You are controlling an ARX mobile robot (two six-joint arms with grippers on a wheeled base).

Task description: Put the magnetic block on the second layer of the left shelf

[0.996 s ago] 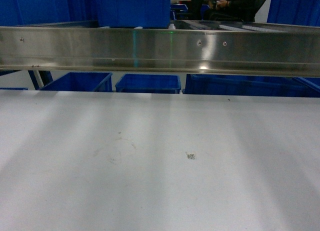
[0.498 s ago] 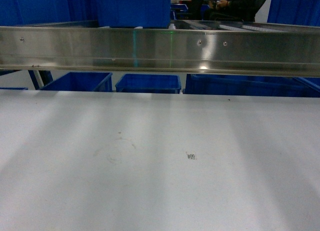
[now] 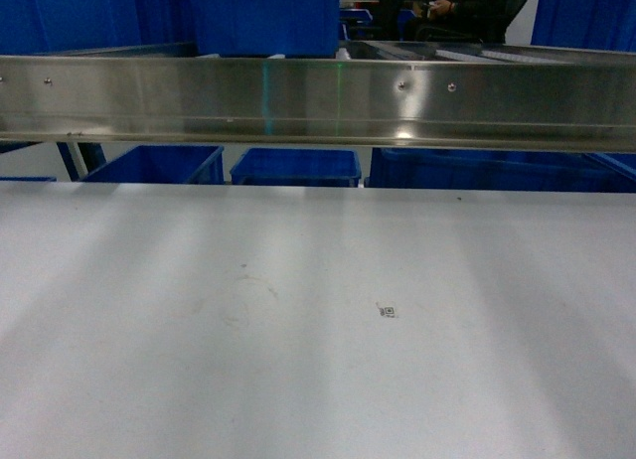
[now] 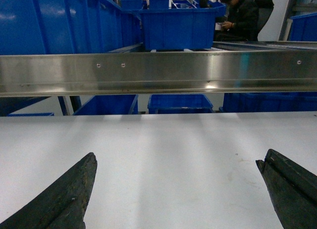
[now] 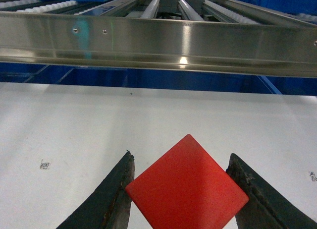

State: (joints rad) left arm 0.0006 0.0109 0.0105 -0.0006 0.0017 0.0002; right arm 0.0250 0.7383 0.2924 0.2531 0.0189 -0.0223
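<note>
right claw [image 5: 181, 189] gripping red magnetic block [image 5: 187, 184], left claw [image 4: 176, 189] spread

A wide white table [image 3: 149, 360] runs beneath a steel rail [image 3: 318, 96]; one small square code sticker [image 3: 387, 311] lies on it.

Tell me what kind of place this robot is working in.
Probably a warehouse or factory line. A stainless steel rail fronts a roller conveyor, stacked blue plastic bins sit behind it, and a white worktable lies in front. The right claw holds a red magnetic block.
</note>
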